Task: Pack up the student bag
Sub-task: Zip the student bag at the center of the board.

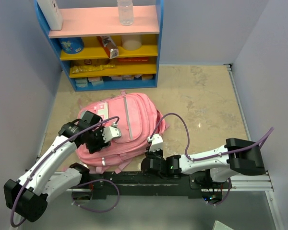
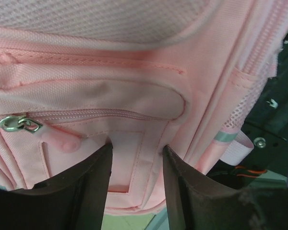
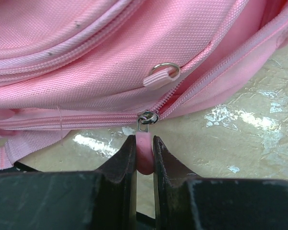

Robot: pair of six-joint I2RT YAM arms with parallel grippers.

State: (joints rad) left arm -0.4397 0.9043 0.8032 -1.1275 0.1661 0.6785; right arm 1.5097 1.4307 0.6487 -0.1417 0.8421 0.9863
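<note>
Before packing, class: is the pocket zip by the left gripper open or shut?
Shut: the pocket zip shows teeth meeting along its visible length.

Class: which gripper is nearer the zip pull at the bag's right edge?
Right. The right gripper is shut on that zip pull; the left gripper stands open over the student bag's left side, well away.

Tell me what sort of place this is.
Likely a staged robot test cell: plain walls box in a marble-look tabletop, with a blue shelf unit of snacks and bottles and a pink backpack as props.
</note>
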